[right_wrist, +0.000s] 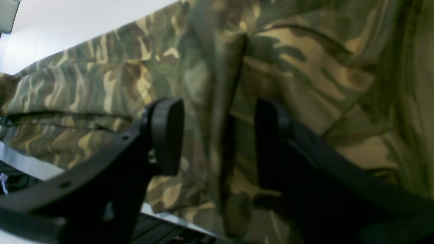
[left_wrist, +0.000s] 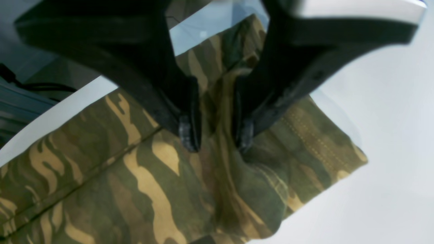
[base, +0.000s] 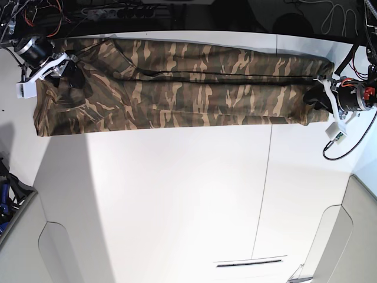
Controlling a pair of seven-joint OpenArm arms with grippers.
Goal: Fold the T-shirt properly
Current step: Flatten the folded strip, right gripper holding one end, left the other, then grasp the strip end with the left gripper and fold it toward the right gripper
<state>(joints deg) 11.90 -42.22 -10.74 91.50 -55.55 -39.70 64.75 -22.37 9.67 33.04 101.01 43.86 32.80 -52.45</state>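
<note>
Left gripper (left_wrist: 217,144) and right gripper (right_wrist: 220,135) both parted, a cloth ridge between each; camouflage shirt (base: 177,88) lies folded long on the table (base: 177,194).

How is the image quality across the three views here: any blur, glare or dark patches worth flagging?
Left wrist: left gripper edges smeared, T-shirt fairly sharp, table washed out. Right wrist: soft throughout, right gripper nearly silhouetted. Base: sharp and evenly lit, with a shadow band down the left of the table.
</note>
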